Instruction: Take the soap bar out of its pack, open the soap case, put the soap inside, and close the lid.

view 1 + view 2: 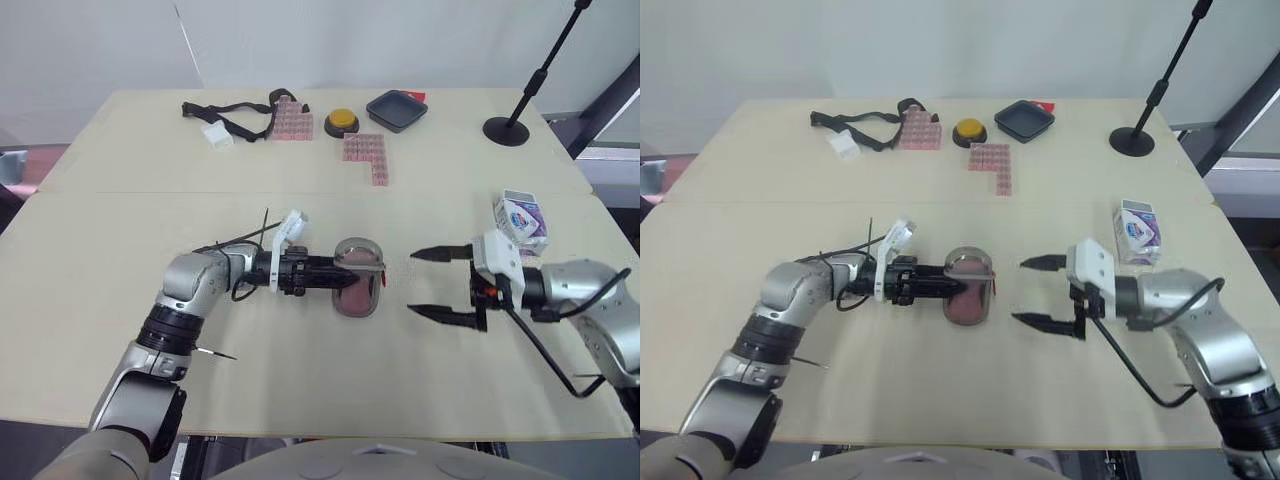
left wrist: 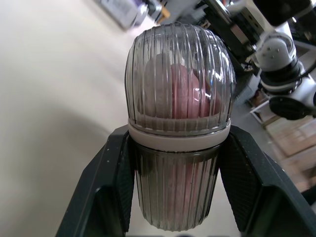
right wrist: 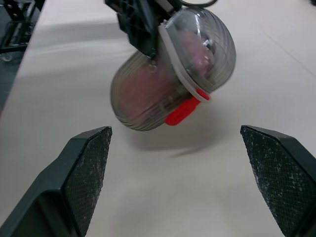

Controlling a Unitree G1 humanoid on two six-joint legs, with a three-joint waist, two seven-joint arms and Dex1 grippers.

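Though ribbed walls blur the pink soap point(image 2: 178, 94), we see it inside the closed soap case point(image 1: 358, 292), clamped between our left fingers point(image 2: 111, 187) at the middle of the tabletop point(image 1: 300, 380). Our right fingers point(image 3: 84, 168) gape just beside it, and the pack point(image 1: 520, 218) has lettering we cannot read.

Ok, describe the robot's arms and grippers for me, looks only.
Both arms are silver-grey segments with black joint rings. The left gripper and right gripper each have two black tapered fingers with textured pads, behind a white wrist housing. Loose black cables run along each forearm.
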